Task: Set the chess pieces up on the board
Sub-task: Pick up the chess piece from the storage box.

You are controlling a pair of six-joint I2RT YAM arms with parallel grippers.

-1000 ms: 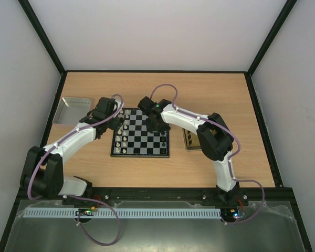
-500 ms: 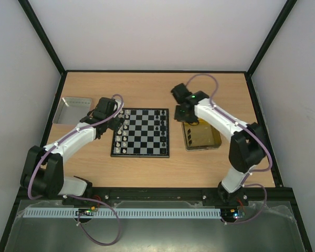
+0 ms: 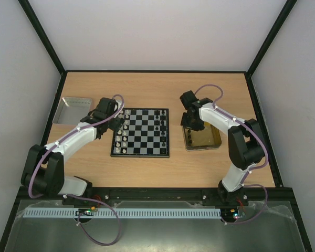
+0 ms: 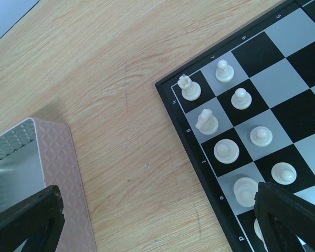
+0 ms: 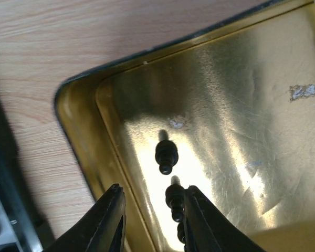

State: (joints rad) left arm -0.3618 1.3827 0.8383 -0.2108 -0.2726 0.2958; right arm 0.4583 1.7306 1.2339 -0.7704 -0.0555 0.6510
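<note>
The board [image 3: 142,133] lies mid-table, with white chess pieces [image 3: 124,132] in two columns on its left side and about a dozen black ones [image 3: 157,120] toward its right. My left gripper [image 3: 114,122] hovers at the board's left edge. In the left wrist view it [image 4: 157,231] is wide open and empty over bare wood, with white pieces [image 4: 241,98] on the board's corner [image 4: 170,97]. My right gripper [image 5: 153,190] is low in the yellow tray [image 5: 236,105], jaws parted. One black piece [image 5: 174,200] sits beside its right finger [image 5: 202,220], another [image 5: 166,154] just ahead.
A silver metal tray [image 3: 73,109] sits at the far left of the table, its patterned side [image 4: 60,173] close to my left finger [image 4: 26,223]. The yellow tray [image 3: 203,138] lies right of the board. Dark frame rails edge the table.
My right arm has swung off the board to the right and down into the yellow tray, its jaws spreading wider. The left arm has stayed put.
</note>
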